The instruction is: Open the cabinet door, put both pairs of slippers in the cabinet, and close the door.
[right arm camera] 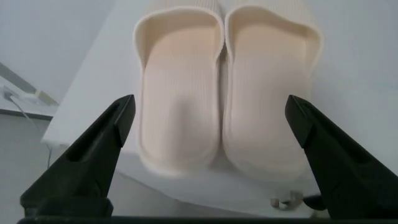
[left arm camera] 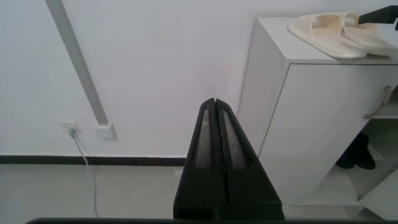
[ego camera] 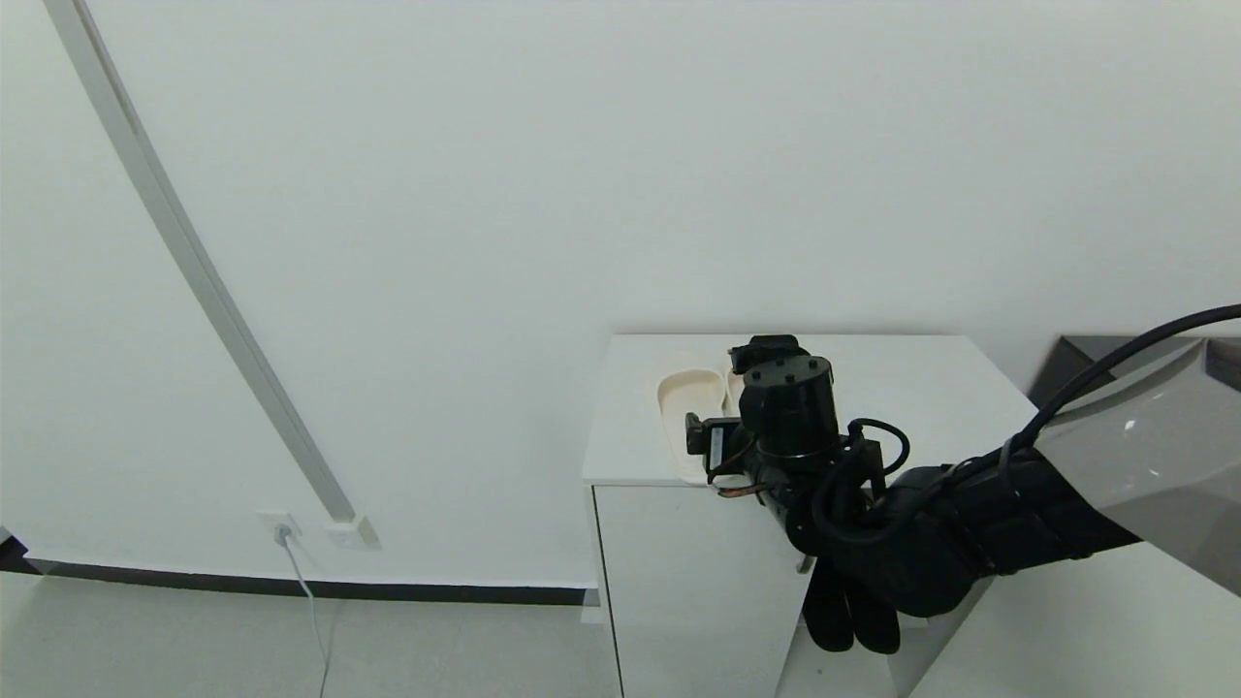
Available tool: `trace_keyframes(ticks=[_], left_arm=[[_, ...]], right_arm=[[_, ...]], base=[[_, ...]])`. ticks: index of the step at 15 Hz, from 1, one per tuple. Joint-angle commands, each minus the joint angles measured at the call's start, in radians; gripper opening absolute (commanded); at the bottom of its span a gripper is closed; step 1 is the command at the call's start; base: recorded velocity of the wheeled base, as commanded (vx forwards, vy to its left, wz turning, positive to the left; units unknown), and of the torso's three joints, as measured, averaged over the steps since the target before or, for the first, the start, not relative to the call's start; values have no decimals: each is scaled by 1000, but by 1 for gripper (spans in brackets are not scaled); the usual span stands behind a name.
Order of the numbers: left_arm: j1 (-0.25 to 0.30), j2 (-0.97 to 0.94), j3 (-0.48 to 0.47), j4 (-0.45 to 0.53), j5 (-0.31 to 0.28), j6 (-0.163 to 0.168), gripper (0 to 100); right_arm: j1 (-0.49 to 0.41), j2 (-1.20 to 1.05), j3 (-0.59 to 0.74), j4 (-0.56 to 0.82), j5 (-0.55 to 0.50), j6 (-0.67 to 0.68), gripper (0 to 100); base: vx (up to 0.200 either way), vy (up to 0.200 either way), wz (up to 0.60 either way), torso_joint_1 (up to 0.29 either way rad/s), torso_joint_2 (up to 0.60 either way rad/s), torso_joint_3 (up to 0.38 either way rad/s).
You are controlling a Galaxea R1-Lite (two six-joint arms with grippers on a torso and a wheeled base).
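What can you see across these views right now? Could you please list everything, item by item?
cream foam slippers: one pair, cream, side by side on the cabinet top at its front edge
black slippers: apparently one pair, black, on a shelf inside the cabinet
white cabinet: one, white, against the wall
grey wall channel: one, grey, running diagonally down the wall
white wall socket: one, white, low on the wall, left of the cabinet
grey cable: one, grey, hanging from the socket
right gripper: one, black, open, a finger on either side of the cream pair
left gripper: one, black, shut, held left of the cabinet
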Motion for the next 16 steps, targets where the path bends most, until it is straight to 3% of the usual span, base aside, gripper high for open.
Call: trace_keyframes(ticks=[1, 3, 12, 16], left_arm=[[0, 1, 0, 0, 0, 0, 0], [0, 1, 0, 0, 2, -2, 0], [0, 1, 0, 0, 2, -6, 0], [0, 1, 0, -2, 2, -6, 0]], right_arm=[[0, 2, 12, -1, 0, 0, 100], [3, 2, 26, -3, 0, 0, 100], [-3, 50, 40, -61, 29, -11, 100], [-36, 114, -26, -64, 48, -15, 100]], base=[[200, 0, 0, 12, 2, 12], [200, 0, 0, 17, 2, 2], [0, 0, 0, 0, 0, 0], [0, 0, 0, 0, 0, 0]])
